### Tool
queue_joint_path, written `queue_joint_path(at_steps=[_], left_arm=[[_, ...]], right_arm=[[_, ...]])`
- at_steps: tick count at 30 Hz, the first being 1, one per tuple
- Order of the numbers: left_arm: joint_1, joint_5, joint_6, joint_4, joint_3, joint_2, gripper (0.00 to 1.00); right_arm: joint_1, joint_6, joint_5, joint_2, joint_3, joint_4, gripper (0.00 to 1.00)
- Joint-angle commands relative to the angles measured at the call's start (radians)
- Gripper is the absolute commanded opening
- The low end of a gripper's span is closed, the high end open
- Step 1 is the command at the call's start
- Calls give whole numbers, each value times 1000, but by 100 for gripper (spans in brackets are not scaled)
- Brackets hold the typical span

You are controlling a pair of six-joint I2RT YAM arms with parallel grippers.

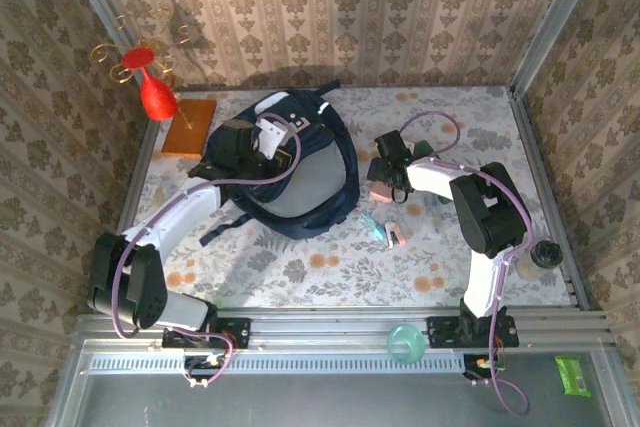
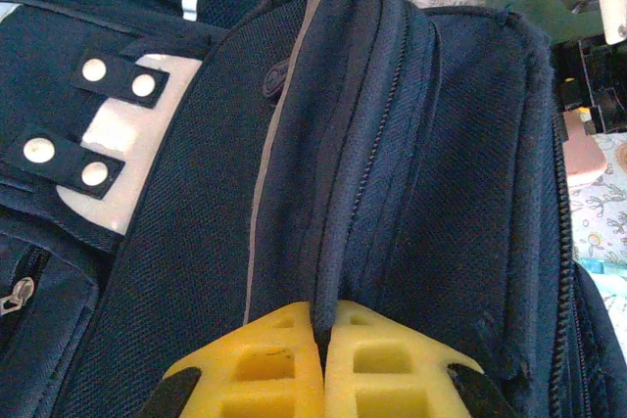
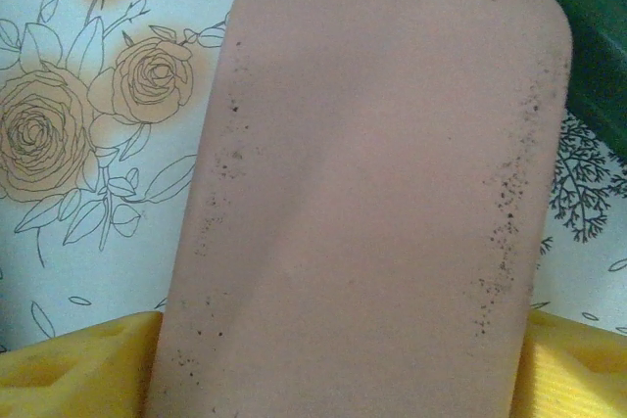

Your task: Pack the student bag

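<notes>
The student bag [image 1: 322, 169], a large dark navy backpack with a grey-white patch, lies at the back middle of the flowered table. My left gripper [image 1: 262, 143] is over its top. In the left wrist view that gripper [image 2: 323, 325] is shut, its yellow pads pinching a raised navy fold of the bag [image 2: 441, 144] beside a zipper line. To the bag's right, my right gripper [image 1: 386, 177] stands over a pink rounded block [image 1: 380, 191]. The right wrist view has the pink block [image 3: 372, 144] between the yellow fingers [image 3: 88, 369] of my right gripper [image 3: 338, 354], touching both.
An orange board [image 1: 190, 125] and a red ornament [image 1: 156, 93] stand at the back left. Small teal and pink items [image 1: 386, 233] lie in front of the block. A dark green thing [image 3: 549, 26] sits just beyond it. A black cap [image 1: 545, 254] lies by the right wall.
</notes>
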Motion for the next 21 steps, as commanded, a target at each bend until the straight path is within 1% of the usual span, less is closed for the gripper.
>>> queue_joint_path(at_steps=[1, 3, 5, 8, 11, 13, 17, 21], left_arm=[[0, -16, 0, -8, 27, 9, 0], [-2, -15, -1, -7, 27, 4, 0], [-2, -15, -8, 1, 23, -3, 0], [-1, -15, -19, 13, 19, -12, 0], [0, -9, -36, 27, 12, -16, 0], [3, 1, -47, 33, 11, -17, 0], [15, 47, -88, 60, 10, -22, 0], [24, 118, -140, 78, 29, -33, 0]], right_arm=[[-5, 13, -38, -11, -21, -36, 71], [-5, 8, -39, -42, -25, -31, 61], [-6, 2, -50, -82, -37, -20, 54], [-8, -13, -70, -154, -68, -1, 48], [-9, -49, -103, -251, -121, 26, 46], [-9, -75, -148, -325, -160, 44, 44], [7, -98, -307, -457, -254, 111, 42], [82, -85, -433, -530, -310, 176, 41]])
